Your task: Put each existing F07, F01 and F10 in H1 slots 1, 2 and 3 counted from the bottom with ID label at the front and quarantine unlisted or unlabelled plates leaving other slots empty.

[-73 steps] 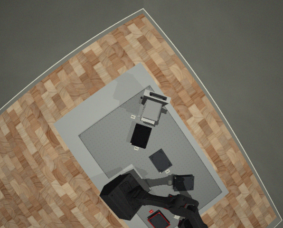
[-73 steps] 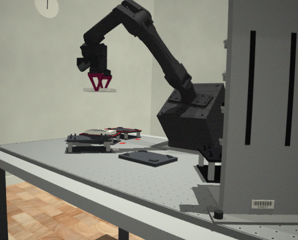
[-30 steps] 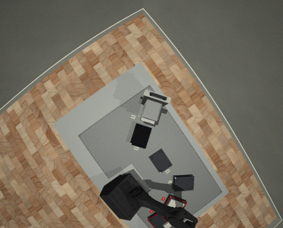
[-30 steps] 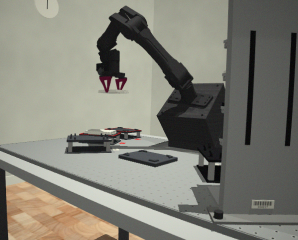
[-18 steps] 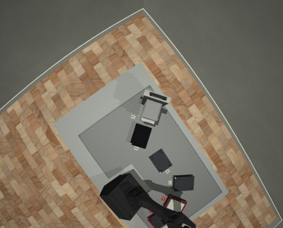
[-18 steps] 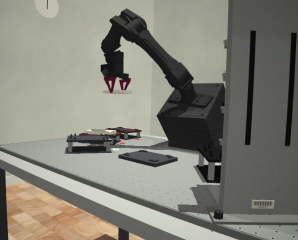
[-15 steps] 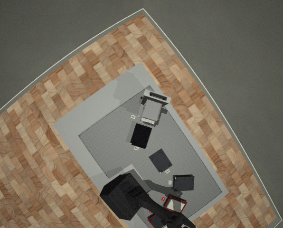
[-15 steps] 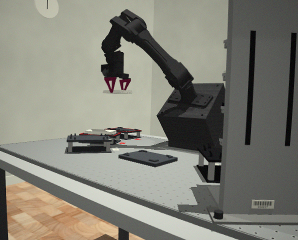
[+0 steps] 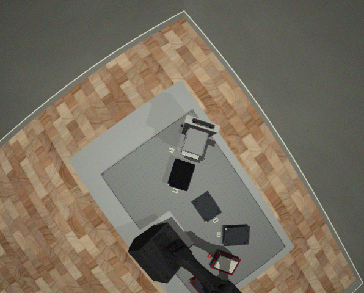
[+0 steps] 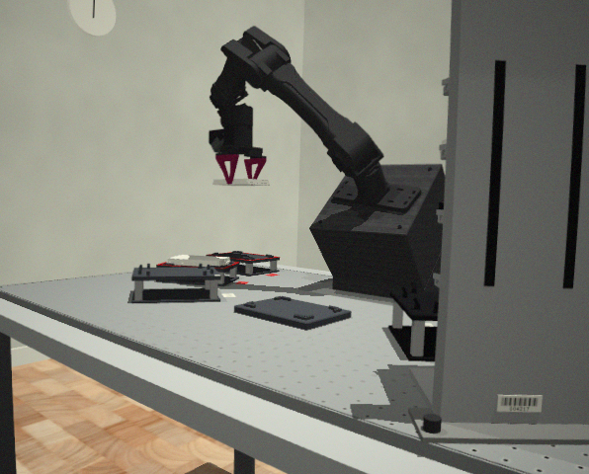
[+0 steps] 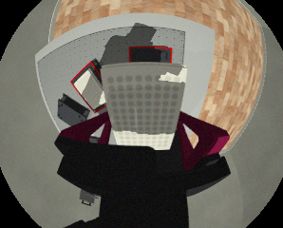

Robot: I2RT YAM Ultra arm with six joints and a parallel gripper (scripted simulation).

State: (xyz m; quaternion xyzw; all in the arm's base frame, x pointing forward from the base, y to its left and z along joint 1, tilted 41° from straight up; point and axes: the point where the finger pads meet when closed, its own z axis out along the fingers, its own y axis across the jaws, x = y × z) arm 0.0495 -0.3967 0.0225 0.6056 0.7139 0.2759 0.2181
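Note:
My gripper (image 10: 241,171) (image 11: 143,114) is shut on a white 96-well plate (image 10: 241,181) (image 11: 144,102), wells up and level, held by its long sides. It hangs high above the deck, over the two red-edged quarantine nests. One quarantine nest (image 9: 217,258) (image 10: 175,266) (image 11: 75,76) holds a whitish plate (image 9: 226,263) (image 10: 198,259) (image 11: 88,86). The other quarantine nest (image 10: 243,255) (image 11: 151,55) is bare and lies just ahead of the held plate in the wrist view. The plate hotel H1 (image 9: 198,138) (image 10: 525,229) stands at the far end of the deck. The arm hides my gripper in the top view.
The landing nest L1 (image 9: 236,235) (image 10: 175,274) and the flat nest N6 (image 9: 206,206) (image 10: 292,311) carry no plate. The black nest RG (image 9: 181,174) stands in front of the hotel. The arm's base block (image 9: 157,249) (image 10: 381,229) sits beside the quarantine nests.

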